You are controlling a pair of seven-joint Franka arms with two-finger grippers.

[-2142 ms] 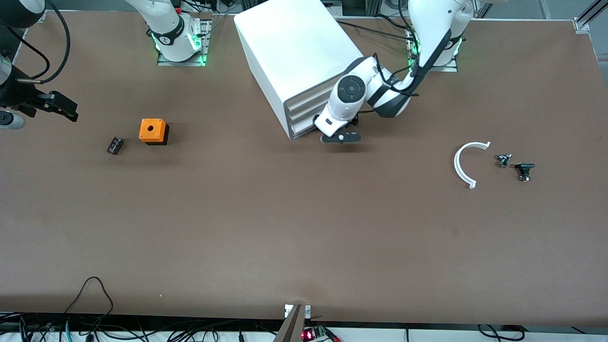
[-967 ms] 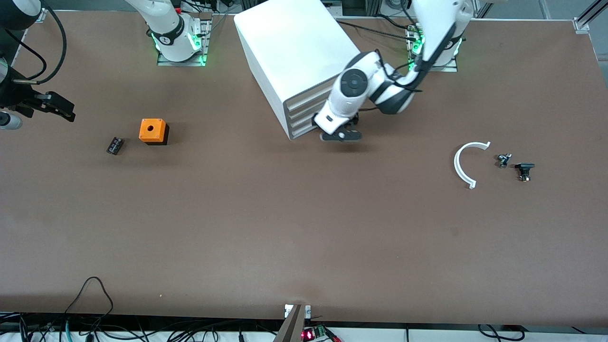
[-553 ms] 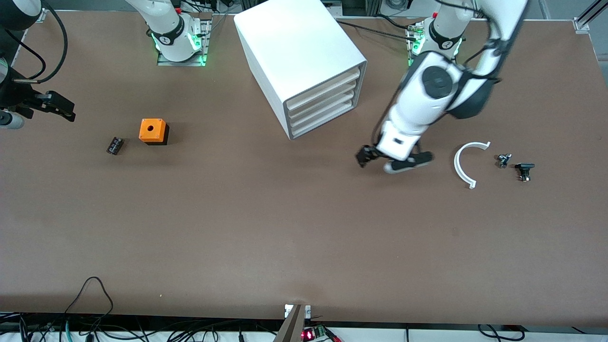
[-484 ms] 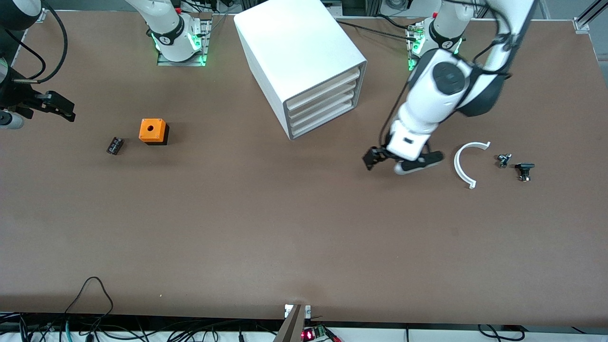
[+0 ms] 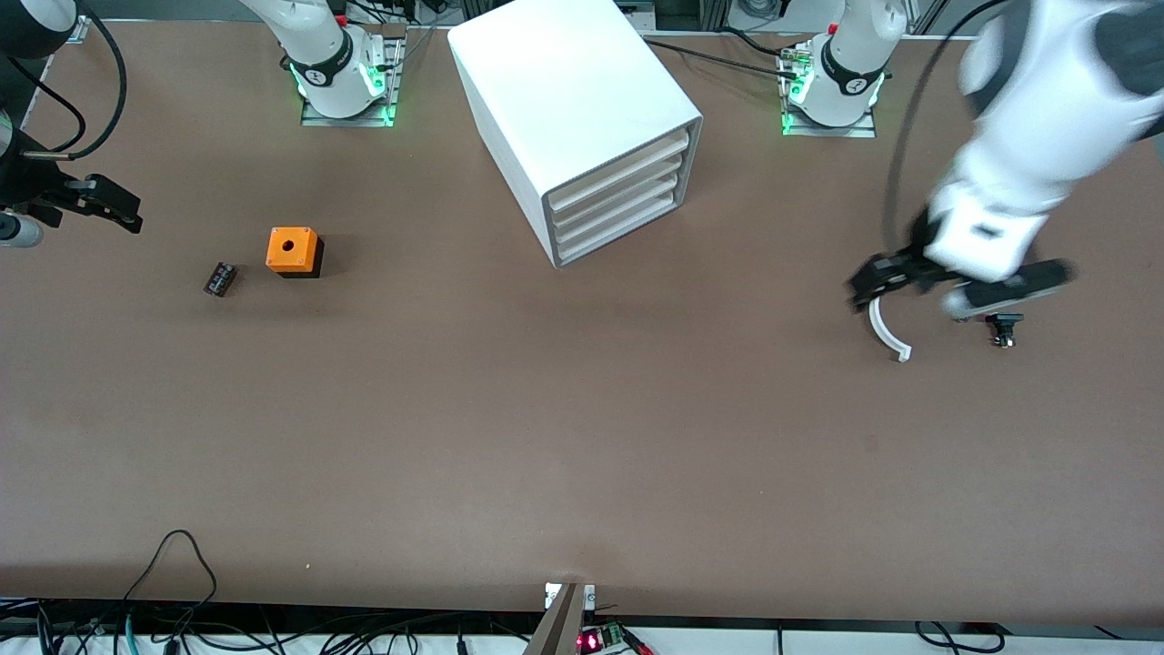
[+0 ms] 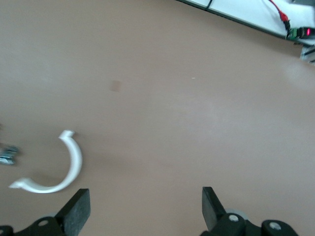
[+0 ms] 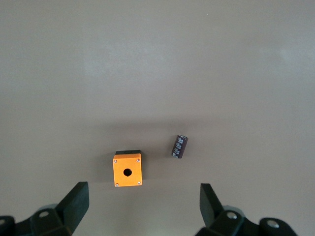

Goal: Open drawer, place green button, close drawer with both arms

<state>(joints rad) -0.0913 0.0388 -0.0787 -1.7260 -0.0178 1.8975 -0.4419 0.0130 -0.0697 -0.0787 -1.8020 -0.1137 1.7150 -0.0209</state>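
Front view, cabinet: a big white boxy cabinet (image 5: 564, 100) with smooth flat sides stands at a slant on the flat brown table (image 5: 546, 437), between the two arm bases.
Front view, drawer: the lowest wide, thin, cream-fronted drawer (image 5: 620, 238) is shut, like the three above it, so nothing can go in yet.
Front view, left gripper: the black left gripper (image 5: 873, 280) hangs over a thin white curved plastic strip (image 5: 884, 332), away from the cabinet toward the left arm's end of the table. I think it is just passing over on its way up and away from the cabinet.
Front view, fitting: a tiny dark blocky thing (image 5: 1003, 326) lies just beside the strip. It is likely a fitting, not the button, as I cannot see a green cap.
Front view, right gripper: the black right gripper (image 5: 100, 202) waits over the table, away from the cabinet toward the right arm's end.
Front view, other things: an orange cube with a round hole (image 5: 292, 250) and a small flat dark-brown block (image 5: 219, 278) sit close together there.
Left wrist view: the left gripper (image 6: 142, 216) has its fingers wide apart with nothing between them. The strip (image 6: 69, 167) looks hard and smooth.
Right wrist view: the right gripper (image 7: 142, 206) has its fingers wide apart and holds nothing. The cube (image 7: 127, 171) and the block (image 7: 179, 147) lie below it, not touching.
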